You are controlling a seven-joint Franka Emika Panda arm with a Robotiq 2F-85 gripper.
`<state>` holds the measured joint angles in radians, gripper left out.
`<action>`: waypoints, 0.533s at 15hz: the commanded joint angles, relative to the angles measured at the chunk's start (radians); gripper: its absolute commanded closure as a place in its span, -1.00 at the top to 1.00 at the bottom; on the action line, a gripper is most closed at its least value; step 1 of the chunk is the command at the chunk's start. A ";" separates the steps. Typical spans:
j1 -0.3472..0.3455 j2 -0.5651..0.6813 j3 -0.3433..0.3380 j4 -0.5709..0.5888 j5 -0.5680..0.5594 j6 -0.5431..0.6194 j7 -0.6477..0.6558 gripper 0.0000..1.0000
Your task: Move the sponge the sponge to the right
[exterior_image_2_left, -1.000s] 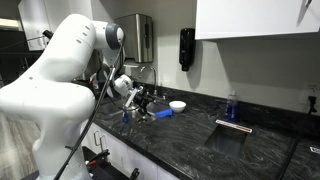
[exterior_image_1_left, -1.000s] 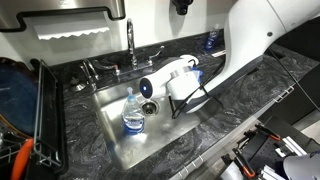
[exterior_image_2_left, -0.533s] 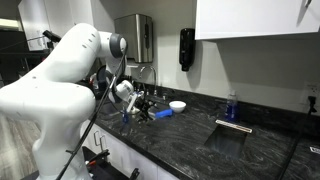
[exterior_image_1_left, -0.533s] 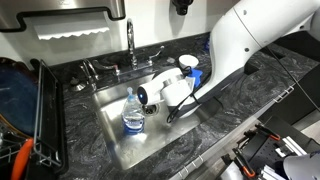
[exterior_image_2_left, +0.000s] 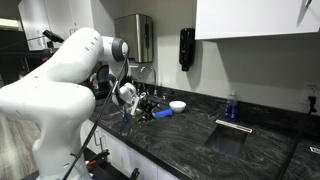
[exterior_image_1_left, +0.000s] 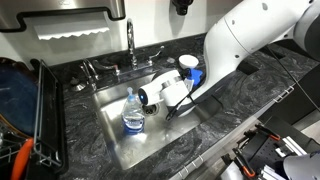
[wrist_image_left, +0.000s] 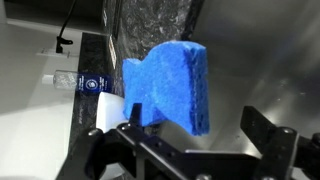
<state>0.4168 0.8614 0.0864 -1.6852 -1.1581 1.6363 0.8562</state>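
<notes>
The dark marble tabletop (exterior_image_1_left: 245, 100) holds a shiny metal sink (exterior_image_1_left: 115, 140), and your big white robot arm (exterior_image_1_left: 240, 35) leans over both. A clear plastic bottle with a blue label (exterior_image_1_left: 133, 113) sits in the sink. The chunky bright blue sponge (exterior_image_2_left: 162, 113) is on the tabletop, just beside the sink and near a small white bowl (exterior_image_1_left: 187, 62). Your gripper (wrist_image_left: 190, 115) is spread wide, not squeezing, with the sponge right in front between its fingers.

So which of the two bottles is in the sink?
The clear bottle with the blue label; the small dark-blue bottle stands on the counter.
</notes>
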 commanded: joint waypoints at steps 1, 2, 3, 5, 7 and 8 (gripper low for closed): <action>-0.012 0.021 0.000 0.038 -0.014 -0.039 0.030 0.45; -0.014 0.021 0.000 0.042 -0.012 -0.046 0.033 0.32; -0.012 0.027 -0.002 0.052 -0.010 -0.069 0.031 0.15; -0.014 0.036 0.000 0.063 -0.006 -0.096 0.028 -0.13; -0.013 0.044 0.003 0.072 -0.006 -0.119 0.025 -0.41; -0.012 0.047 0.003 0.074 -0.007 -0.127 0.025 -0.57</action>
<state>0.4093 0.8777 0.0820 -1.6482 -1.1599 1.5515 0.8871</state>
